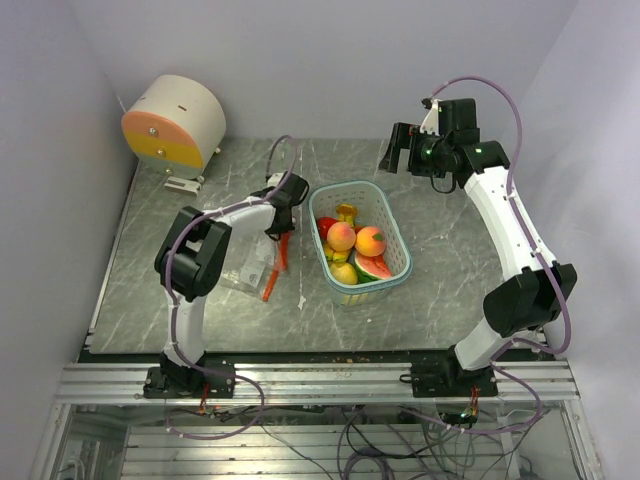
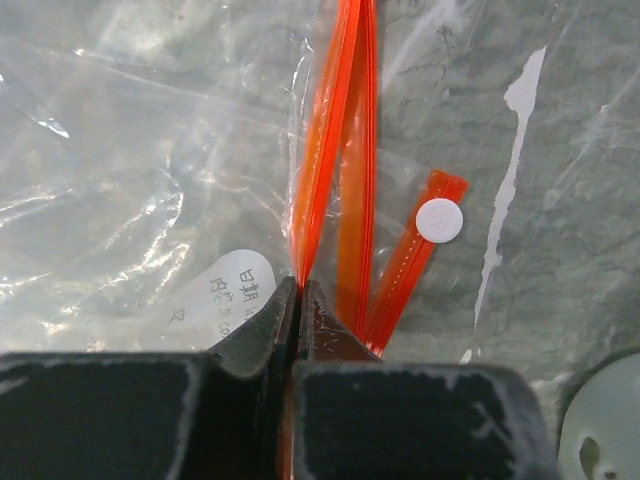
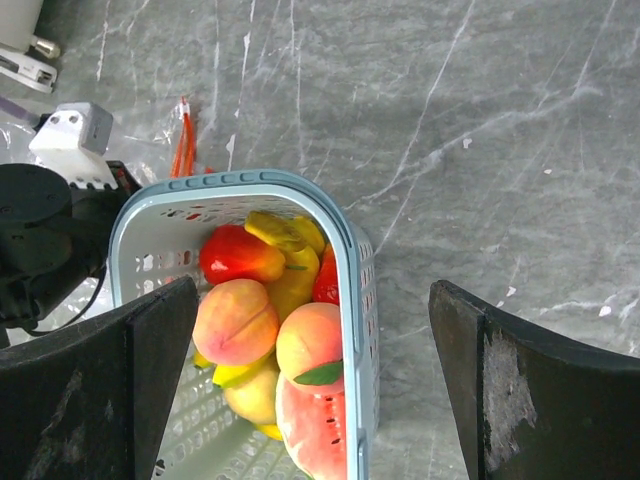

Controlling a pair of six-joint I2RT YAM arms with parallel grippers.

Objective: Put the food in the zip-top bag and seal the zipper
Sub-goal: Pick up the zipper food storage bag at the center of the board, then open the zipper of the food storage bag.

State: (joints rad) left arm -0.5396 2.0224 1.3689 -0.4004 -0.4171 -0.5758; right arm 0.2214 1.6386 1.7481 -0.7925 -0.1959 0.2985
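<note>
We find the left tool [image 2: 298, 287] clamped shut on the orange zipper [image 2: 335, 150] of the bag [image 2: 130, 180], which lies on the surface [image 1: 450, 250] left of the basket [image 1: 399, 262]. The food [image 1: 355, 245] sits in the basket. The right tool [image 3: 312, 300] gapes wide, raised near it, empty. Print on the bag's oval label [image 2: 235, 290] and round sticker [image 2: 440, 220] is illegible.

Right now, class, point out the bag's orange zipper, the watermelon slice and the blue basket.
orange zipper [image 2: 325, 150], left wrist view, middle of the strip.
watermelon slice [image 3: 315, 440], right wrist view, red flesh.
blue basket [image 3: 250, 180], right wrist view, curved rim.
</note>
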